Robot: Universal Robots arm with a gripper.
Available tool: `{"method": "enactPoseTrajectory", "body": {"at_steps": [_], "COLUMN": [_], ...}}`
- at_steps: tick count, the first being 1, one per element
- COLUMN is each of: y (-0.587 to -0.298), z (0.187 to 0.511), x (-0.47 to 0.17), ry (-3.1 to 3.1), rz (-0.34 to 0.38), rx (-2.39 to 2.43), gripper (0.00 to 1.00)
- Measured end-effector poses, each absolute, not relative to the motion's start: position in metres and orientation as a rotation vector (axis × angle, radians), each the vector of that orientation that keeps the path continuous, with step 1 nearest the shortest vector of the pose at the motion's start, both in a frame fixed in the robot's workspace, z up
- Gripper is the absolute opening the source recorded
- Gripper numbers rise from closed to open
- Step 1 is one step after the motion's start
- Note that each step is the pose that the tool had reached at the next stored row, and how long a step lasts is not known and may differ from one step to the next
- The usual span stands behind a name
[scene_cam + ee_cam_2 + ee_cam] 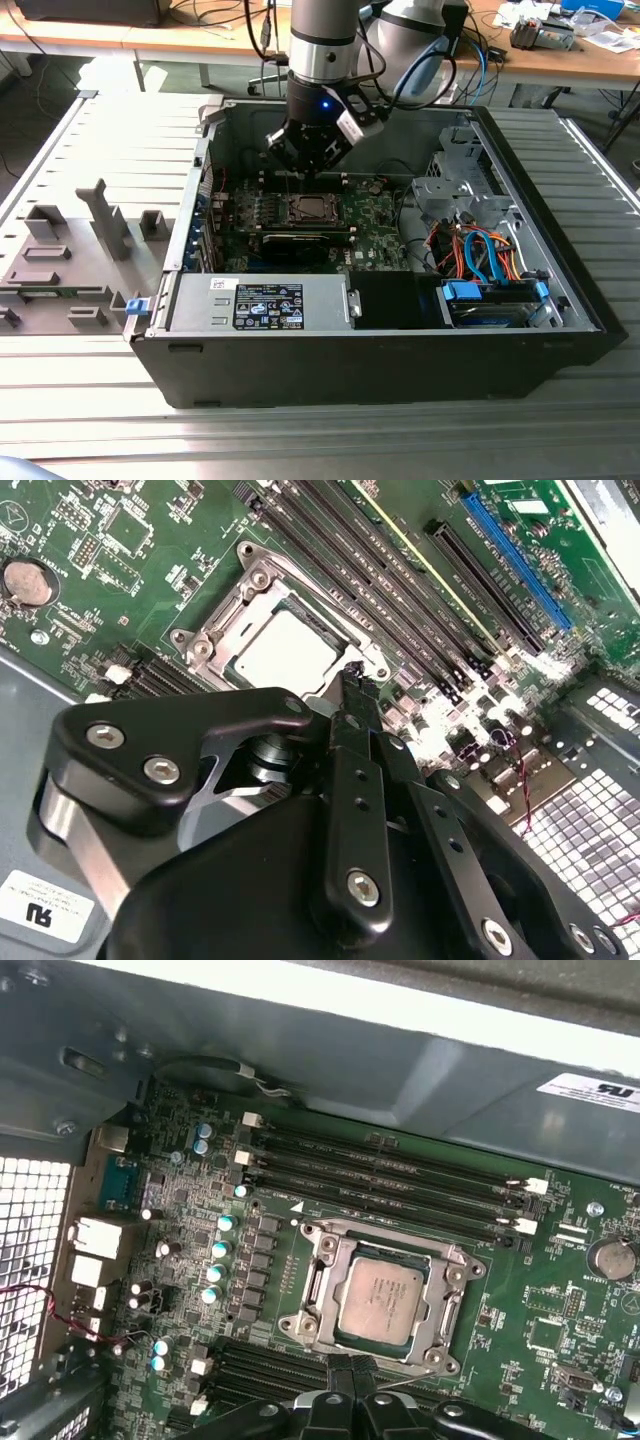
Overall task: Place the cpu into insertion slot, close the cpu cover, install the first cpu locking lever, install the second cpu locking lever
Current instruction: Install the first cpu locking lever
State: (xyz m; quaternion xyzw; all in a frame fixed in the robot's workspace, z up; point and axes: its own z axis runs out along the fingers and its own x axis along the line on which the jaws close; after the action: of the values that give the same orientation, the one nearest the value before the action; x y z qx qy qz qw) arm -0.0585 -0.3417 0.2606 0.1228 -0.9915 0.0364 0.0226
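Note:
The cpu [384, 1296] [283, 649], a silver-grey square, lies flat in the insertion slot [308, 208] on the green board. The cpu cover [452, 1305] [232, 611] is a silver frame lying down around the chip. My gripper [350, 1362] [350, 672] [303, 172] hovers just above one edge of the slot, its two black fingers [355, 780] pressed together and shut. A thin silver lever rod [400, 1380] runs along that edge right beside the fingertips. Whether the tips touch it I cannot tell.
The open black computer case [380, 360] lies on a slatted metal table. Long black memory slots [400, 1175] run beside the socket, with a blue card slot [515, 565] further off. Drive cage and coloured cables [480, 250] fill the exterior view's right. Grey fixtures [70, 260] stand at its left.

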Motion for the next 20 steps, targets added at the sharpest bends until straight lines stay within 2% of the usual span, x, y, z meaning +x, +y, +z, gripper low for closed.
{"method": "enactPoseTrajectory", "body": {"at_steps": [20], "y": [-0.3417], "z": [0.2606], "x": [-0.0585], "ry": [-3.047], "rz": [0.111], "rx": [0.571], "gripper": [0.11]}}
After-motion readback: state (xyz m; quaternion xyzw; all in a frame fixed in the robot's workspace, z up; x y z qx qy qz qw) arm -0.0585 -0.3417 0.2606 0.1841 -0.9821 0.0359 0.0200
